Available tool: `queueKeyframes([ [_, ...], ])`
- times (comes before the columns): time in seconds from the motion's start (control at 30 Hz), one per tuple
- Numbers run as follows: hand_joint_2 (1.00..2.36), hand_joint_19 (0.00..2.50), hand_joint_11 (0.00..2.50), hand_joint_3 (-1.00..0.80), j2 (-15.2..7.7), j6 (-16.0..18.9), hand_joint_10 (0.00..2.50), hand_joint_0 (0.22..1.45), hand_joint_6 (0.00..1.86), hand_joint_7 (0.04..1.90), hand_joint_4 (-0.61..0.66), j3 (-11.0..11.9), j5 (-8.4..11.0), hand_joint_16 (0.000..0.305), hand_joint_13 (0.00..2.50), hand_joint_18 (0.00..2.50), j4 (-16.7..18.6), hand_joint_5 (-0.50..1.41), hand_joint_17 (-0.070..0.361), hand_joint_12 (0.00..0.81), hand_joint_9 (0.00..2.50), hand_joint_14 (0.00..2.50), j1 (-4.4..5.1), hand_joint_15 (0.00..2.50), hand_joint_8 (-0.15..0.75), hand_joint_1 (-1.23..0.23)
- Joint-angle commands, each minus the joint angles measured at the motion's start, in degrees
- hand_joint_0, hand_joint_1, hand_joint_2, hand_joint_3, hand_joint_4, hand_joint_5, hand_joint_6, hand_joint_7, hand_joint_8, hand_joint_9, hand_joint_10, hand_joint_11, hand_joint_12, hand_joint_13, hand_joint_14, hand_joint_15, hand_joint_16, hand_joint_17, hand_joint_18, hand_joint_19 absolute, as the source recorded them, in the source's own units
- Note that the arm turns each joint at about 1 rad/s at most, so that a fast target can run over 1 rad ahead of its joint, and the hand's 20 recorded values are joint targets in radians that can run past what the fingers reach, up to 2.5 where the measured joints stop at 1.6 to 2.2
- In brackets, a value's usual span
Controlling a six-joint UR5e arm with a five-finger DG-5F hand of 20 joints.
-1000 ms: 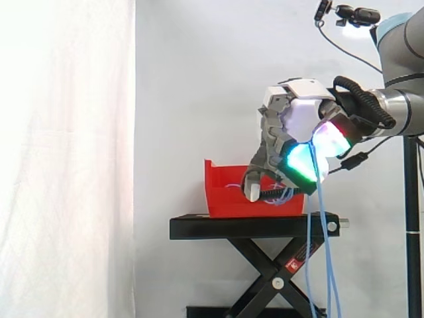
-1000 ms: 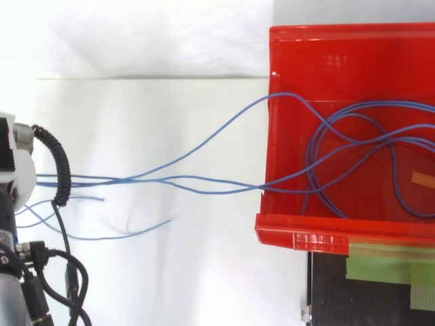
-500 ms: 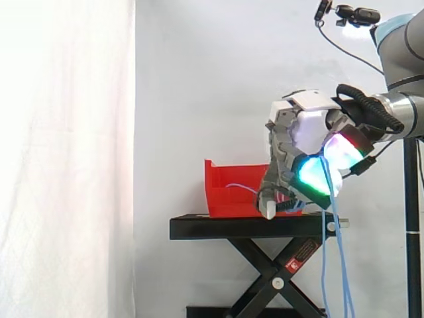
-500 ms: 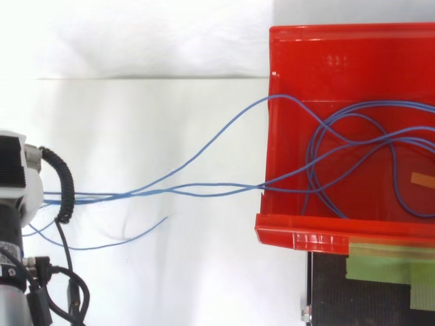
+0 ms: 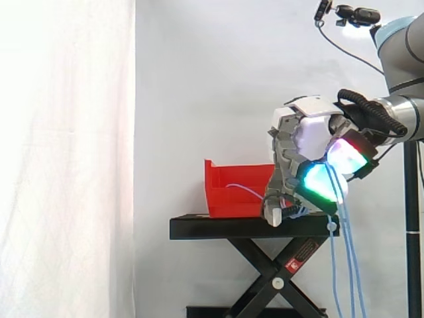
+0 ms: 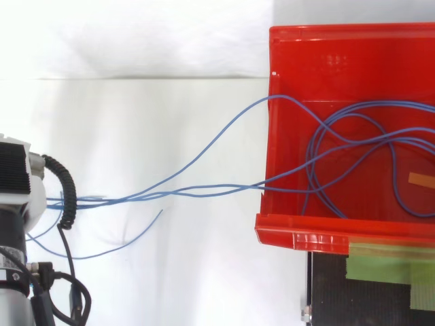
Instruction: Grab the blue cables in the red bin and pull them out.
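Backdrop: white curtain (image 5: 66,159) at the left, pale wall behind the rest, pretty plain setup.
Cables: thin blue cables (image 6: 204,187). Part of the bunch is out of the bin and part is inside it, so they're halfway between the two.
Cables, inside part: a few big overlapping loops lying on the bin floor, seen from the top view.
Cables, outside part: several strands climb over the bin wall on the left of the top view. They bunch together in mid-air as they run across to the hand.
Loose ends: in the side view more strands hang straight down from the hand, past the stand's edge. In the top view a couple of free ends curl off below the taut bunch.
Bin: red bin (image 5: 232,192) with an open top, sitting on the stand. Besides the loops it holds a small orange strip (image 6: 421,178) near the right edge of the top view.
Hand: the hand (image 5: 298,132) is just beside the bin's right end, fingers curled down and closed round the cables. One fingertip reaches about the level of the stand's top, and the pads (image 5: 318,182) glow green and pinkish white.
Stand: black scissor stand (image 5: 252,227), with a patch of green tape (image 6: 380,261) on top just beside the bin.
Arm: grey arm (image 5: 404,112) coming in from the right.
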Motion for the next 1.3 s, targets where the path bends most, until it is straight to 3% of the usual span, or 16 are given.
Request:
queueKeyframes([
  [0.0, 1.00, 0.42, 0.78, -1.00, 0.02, -0.35, 0.03, 0.83, 0.50, 0.68, -0.12, 0.05, -0.16, 0.044, 0.70, 0.59, 0.08, 0.74, 0.098, 0.320, 1.01, 0.01, 0.07, 0.32, 0.214, -0.75],
  [0.3, 1.00, 0.41, 0.77, -1.00, 0.02, -4.31, 0.02, 0.81, 0.51, 0.64, -0.13, 0.05, -0.60, 0.044, 0.72, 0.59, 0.08, 0.69, 0.099, 0.317, 1.00, 0.01, 0.16, 0.34, 0.208, -0.75],
  [0.43, 1.00, 0.41, 0.77, -1.00, 0.02, -5.98, 0.02, 0.80, 0.40, 0.67, -0.13, 0.05, -0.77, 0.044, 0.71, 0.59, -0.09, 0.69, 0.100, 0.316, 0.98, 0.02, 0.16, 0.35, 0.209, -0.75],
  [0.77, 1.00, 0.41, 0.77, -1.00, 0.02, -5.63, 0.02, 0.79, 0.40, 0.67, -0.12, 0.05, -0.86, 0.045, 0.72, 0.59, -0.01, 0.70, 0.101, 0.317, 0.99, 0.01, 0.16, 0.35, 0.215, -0.75],
  [1.27, 1.00, 0.42, 0.83, -1.00, 0.02, -5.19, 0.03, 0.81, 0.61, 0.61, -0.11, 0.05, -0.86, 0.043, 0.75, 0.60, -0.09, 0.71, 0.097, 0.316, 1.05, 0.02, 0.07, 0.37, 0.214, -0.75],
])
